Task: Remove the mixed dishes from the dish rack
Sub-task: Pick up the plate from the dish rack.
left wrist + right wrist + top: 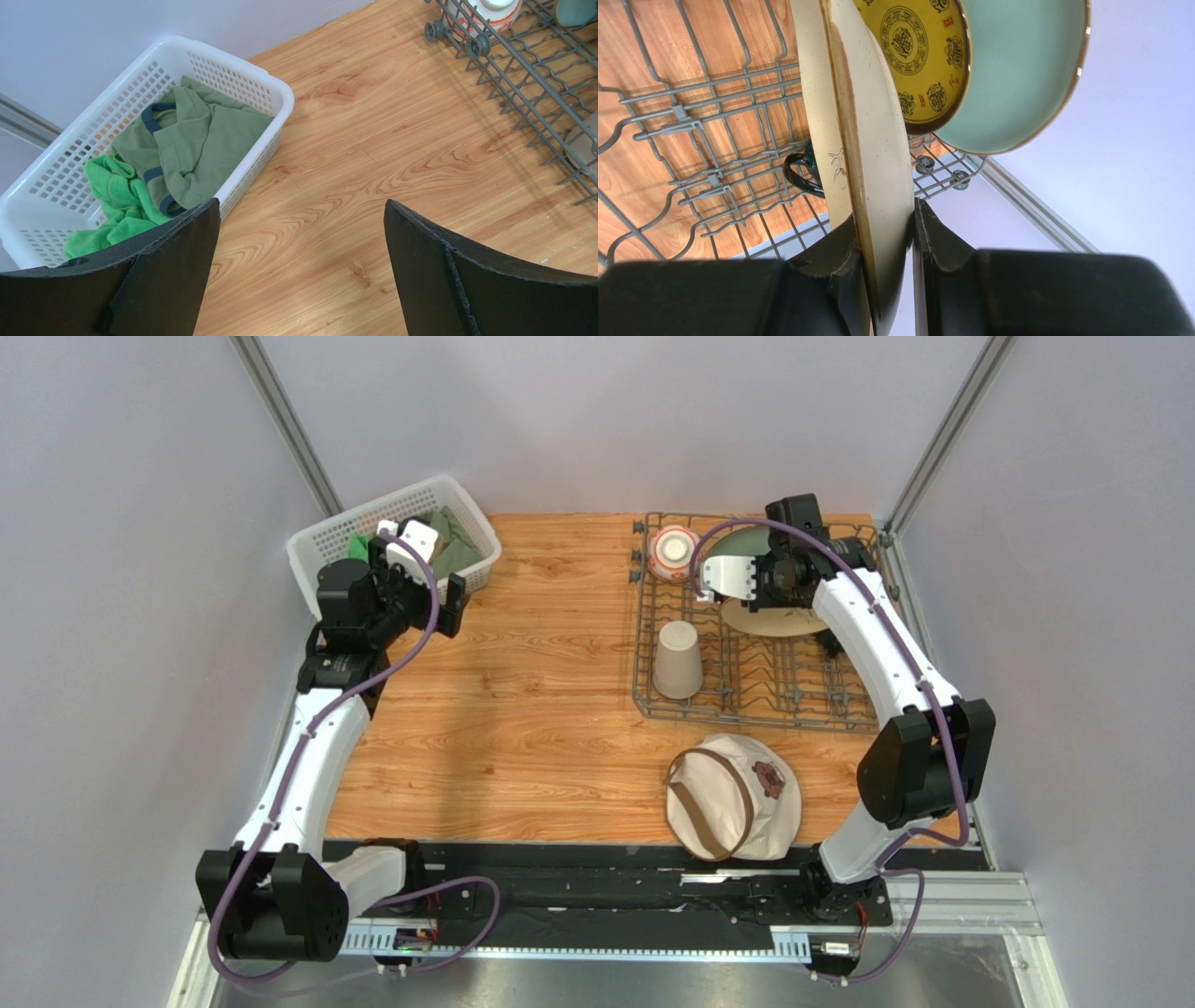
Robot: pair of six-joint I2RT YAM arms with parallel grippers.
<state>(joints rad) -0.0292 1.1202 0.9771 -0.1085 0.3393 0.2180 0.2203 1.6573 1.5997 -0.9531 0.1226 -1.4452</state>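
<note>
Right tool (887,222) is clamped on the rim of the cream plate (875,140), one finger against each face, and the plate stands on edge over the dish rack (703,126). From above, the right arm rises from its base at the near right edge of the table (533,686), folds at the elbow beside the rack, then reaches forward along the rack's right side with its wrist turned left across the far end. The left arm stretches forward from its base at the near left. Its left tool (302,210) hangs with the fingers spread wide and nothing between them, over bare wood just beside the white basket (231,66) of green clothes (189,140).

Behind the cream plate, the yellow-patterned plate (917,49) and the pale green plate (1018,77) stand upright in the rack, overlapping. The dark green mug (801,168) shows only a handle past the cream plate's face. The beige tumbler (679,661) stands mouth-down in the rack's left part, and the patterned bowl (673,550) sits in the far left corner. A hat (730,795) lies on the table just in front of the rack.

The yellow plate bears a round medallion of seal-like characters ringed by smaller ones and red marks, none of them legible. The cream plate carries a thin line drawing
</note>
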